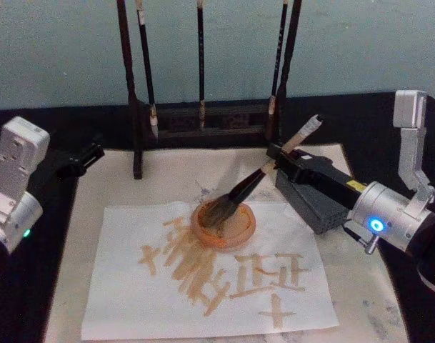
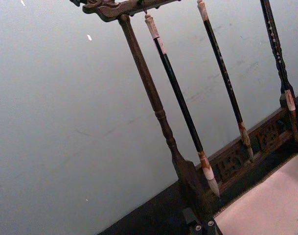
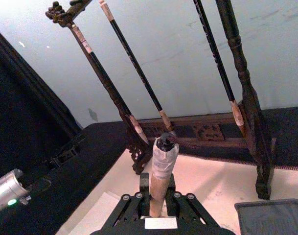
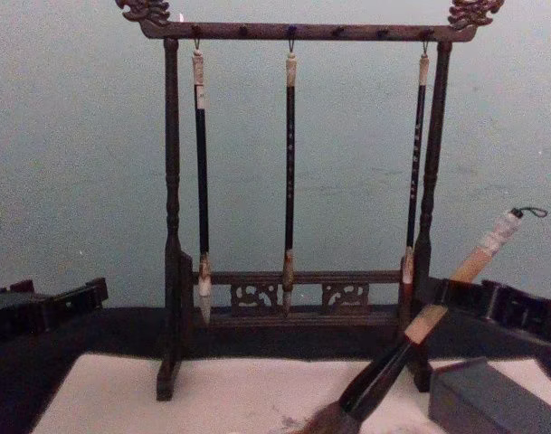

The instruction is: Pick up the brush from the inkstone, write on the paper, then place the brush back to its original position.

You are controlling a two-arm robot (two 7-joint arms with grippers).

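Head view: the right end effector (image 1: 280, 153) pinches the brush (image 1: 247, 187), bristles in an orange dish (image 1: 240, 231). Off to the left, the left end effector (image 1: 80, 160) sits parked, grip unclear.

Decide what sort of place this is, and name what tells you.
Probably a calligraphy practice table: a wooden rack hung with thin brushes, a white sheet covered in brushed characters, an inkstone and thick brush.

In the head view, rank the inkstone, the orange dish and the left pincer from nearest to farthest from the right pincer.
1. inkstone: right side, just beside the right pincer.
2. orange dish: centre, farther toward the left.
3. left pincer: far left side, across the table.
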